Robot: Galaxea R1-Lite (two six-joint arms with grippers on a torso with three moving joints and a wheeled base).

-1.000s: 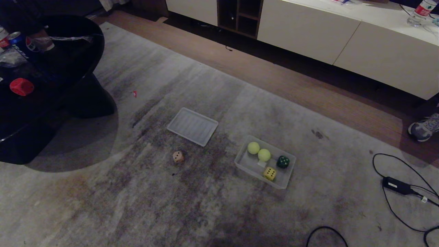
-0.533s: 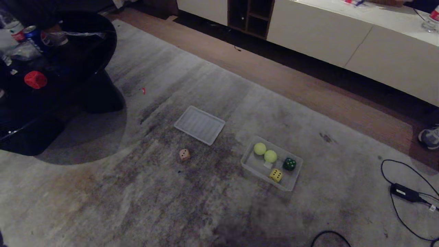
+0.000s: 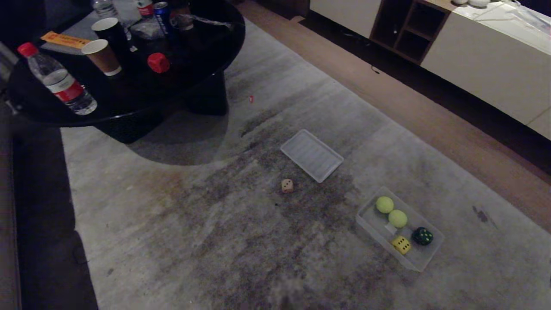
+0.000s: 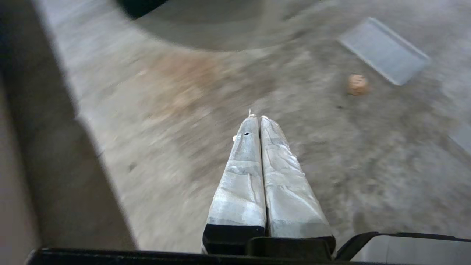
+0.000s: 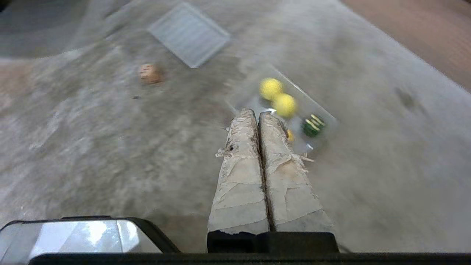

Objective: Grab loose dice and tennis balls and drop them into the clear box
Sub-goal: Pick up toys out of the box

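While head view shows two balls (image 3: 385,204), yellow die (image 3: 401,244) and green die (image 3: 422,236) in box (image 3: 373,230), tan die (image 3: 287,185) loose on rug by lid (image 3: 312,155), wrist views show left hand (image 4: 256,117) and right hand (image 5: 254,112) pinched empty, risking overlooking red die (image 3: 158,63) on surface (image 3: 38,110).

A living room at home: big grey rug (image 3: 215,241), round black coffee table (image 3: 129,99), long white cabinet (image 3: 482,69).

Clear box (image 3: 369,226) on the rug (image 3: 193,241) at right, two tennis balls (image 3: 391,212) and two dice (image 3: 412,240) inside it, lid (image 3: 311,155) lying farther left and behind, one loose die (image 3: 287,185) just before the lid, round surface (image 3: 129,92) far left behind
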